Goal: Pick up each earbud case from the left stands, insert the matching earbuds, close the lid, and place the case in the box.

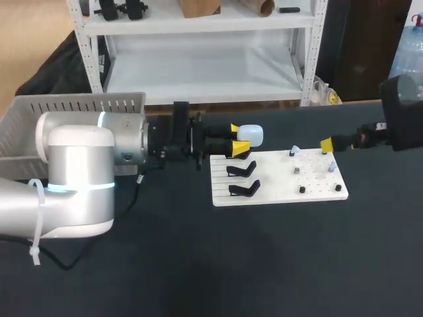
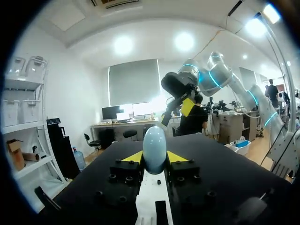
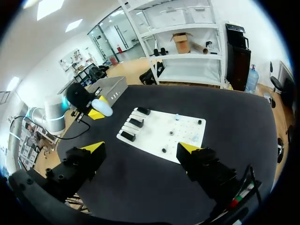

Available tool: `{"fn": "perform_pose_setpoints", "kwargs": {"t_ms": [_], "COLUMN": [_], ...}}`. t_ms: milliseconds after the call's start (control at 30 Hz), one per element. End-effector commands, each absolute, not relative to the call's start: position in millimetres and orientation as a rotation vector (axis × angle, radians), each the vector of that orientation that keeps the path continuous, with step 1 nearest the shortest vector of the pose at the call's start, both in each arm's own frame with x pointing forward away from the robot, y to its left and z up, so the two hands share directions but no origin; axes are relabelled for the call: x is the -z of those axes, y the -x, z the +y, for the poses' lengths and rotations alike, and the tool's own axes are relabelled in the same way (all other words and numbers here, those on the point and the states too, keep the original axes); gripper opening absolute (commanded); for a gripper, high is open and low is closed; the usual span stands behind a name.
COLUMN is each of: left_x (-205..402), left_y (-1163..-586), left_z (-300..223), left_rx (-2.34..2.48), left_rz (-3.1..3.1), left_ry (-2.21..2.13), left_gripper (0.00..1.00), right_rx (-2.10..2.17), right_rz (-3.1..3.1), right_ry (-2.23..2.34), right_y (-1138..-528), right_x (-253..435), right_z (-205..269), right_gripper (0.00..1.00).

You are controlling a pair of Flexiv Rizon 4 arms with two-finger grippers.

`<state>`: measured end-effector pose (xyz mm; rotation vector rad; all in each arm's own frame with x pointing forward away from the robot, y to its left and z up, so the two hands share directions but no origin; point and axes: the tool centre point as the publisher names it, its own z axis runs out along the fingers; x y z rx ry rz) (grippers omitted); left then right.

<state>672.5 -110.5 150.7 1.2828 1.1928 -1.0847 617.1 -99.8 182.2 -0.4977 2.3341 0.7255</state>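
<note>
A pale blue earbud case (image 1: pixel 252 134) hangs above the table, just behind the white board (image 1: pixel 277 191), with my left gripper (image 1: pixel 239 137) shut on it. The left wrist view has the case (image 2: pixel 154 150) upright between the yellow tips. Black stands (image 1: pixel 243 189) line the board's left side; in the right wrist view these stands (image 3: pixel 127 136) hold nothing. Small earbuds (image 1: pixel 295 151) sit on pegs on the board's right half. My right gripper (image 1: pixel 326 145) hovers over the board's far right corner, open and empty, its fingers (image 3: pixel 93 148) spread wide above the board (image 3: pixel 161 140).
A grey slatted box (image 1: pixel 73 105) stands at the back left beside my left arm, also visible as the grey box (image 3: pixel 110 86) in the right wrist view. Dark table (image 1: pixel 264 264) surrounds the board.
</note>
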Motion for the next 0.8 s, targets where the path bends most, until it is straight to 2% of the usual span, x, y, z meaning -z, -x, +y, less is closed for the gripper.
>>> {"fn": "perform_pose_setpoints", "kwargs": {"t_ms": [33, 800], "left_x": [-145.6, -131.0], "left_y": [-669.2, -665.4], "left_z": [-115.0, -113.2], "left_rx": [1.097, 1.149], "left_rz": [1.186, 1.221], "left_ry": [-1.264, -1.24], "left_gripper": [0.0, 0.0], "right_rx": [-0.683, -0.794], "right_rz": [2.347, 2.412], "right_ry": [0.504, 0.573], "right_y": [-603.9, -607.8], "right_x": [-185.6, -169.2], "right_z": [-77.8, -14.0], "right_gripper": [1.0, 1.0]}}
